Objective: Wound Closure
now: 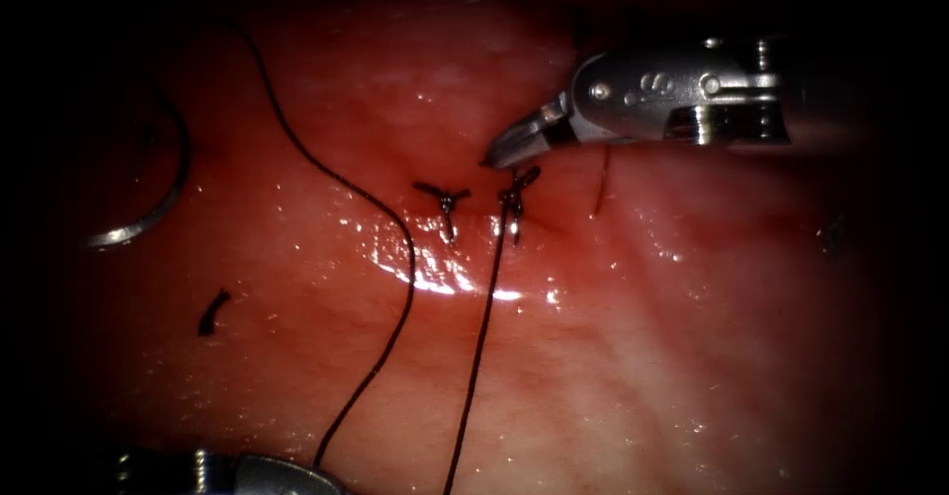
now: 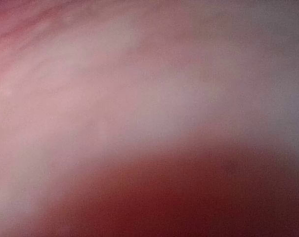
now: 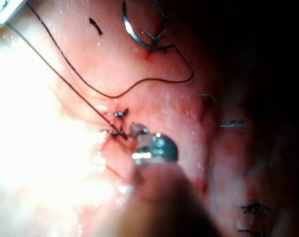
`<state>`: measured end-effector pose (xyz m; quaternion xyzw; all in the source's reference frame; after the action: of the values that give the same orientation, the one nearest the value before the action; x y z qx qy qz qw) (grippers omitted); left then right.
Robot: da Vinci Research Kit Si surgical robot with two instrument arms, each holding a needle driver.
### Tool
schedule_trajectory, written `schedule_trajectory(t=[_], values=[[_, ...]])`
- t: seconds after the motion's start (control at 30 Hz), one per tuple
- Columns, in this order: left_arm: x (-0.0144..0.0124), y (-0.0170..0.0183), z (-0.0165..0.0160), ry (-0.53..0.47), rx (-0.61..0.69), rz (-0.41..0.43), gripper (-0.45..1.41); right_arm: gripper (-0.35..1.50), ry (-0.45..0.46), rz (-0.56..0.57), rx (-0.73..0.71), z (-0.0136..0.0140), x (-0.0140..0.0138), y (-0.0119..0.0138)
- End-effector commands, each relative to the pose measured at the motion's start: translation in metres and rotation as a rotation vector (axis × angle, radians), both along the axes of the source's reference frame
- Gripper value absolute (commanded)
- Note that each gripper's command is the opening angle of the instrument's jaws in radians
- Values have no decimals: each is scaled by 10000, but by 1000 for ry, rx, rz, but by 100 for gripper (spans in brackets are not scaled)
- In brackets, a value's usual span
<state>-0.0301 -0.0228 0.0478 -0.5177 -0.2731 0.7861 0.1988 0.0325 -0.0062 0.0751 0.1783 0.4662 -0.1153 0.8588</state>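
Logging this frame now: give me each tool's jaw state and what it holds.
Left tool: at the frame edge, jaws cannot be told.
Right tool: jaws shut, holding nothing, tip just above the knot.
Needle: lying free on the tissue, left.

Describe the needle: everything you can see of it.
The needle is a thin, curved piece of bright metal, lying free on the tissue far left of the cut. Neither tool holds it, and it does not look driven into the tissue. Its lower end glints; the upper arc fades into shadow. The right wrist view shows the same curve, with dark thread running from it across the tissue toward the knots. The right tool is well away from it, near those knots.
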Motion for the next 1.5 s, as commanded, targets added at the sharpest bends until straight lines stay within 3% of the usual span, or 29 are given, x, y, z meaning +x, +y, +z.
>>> schedule_trajectory(t=[0.03, 0.33, 0.63, 0.93, 1.03, 1.4, 1.43, 1.47, 1.5], values=[[-6, -6, 2, -2, 2, 7, -45, -35, 1, -3, -4, 8, 8, -2], [-14, -34, -30, -39, 16, 64, -45, -35, -3, 11, -2, 3, 5, 2], [-15, -52, -40, -70, 45, 141, -45, -35, -23, 40, -9, 6, 7, 7], [-18, -98, -39, -198, 101, 345, -45, -35, -47, 71, -10, 10, 4, 16], [-19, -102, -40, -215, 102, 374, -45, -35, -48, 72, -10, 10, 4, 17], [-23, -86, -45, -200, 77, 345, -45, -35, -49, 74, -10, 7, 7, 9], [-22, -84, -45, -200, 77, 343, -45, -18, -50, 76, -12, 6, 8, 8], [-22, -82, -46, -199, 77, 341, -45, 15, -53, 80, -15, 6, 8, 7], [-22, -81, -47, -200, 78, 341, -45, 61, -57, 87, -21, 6, 8, 6]])
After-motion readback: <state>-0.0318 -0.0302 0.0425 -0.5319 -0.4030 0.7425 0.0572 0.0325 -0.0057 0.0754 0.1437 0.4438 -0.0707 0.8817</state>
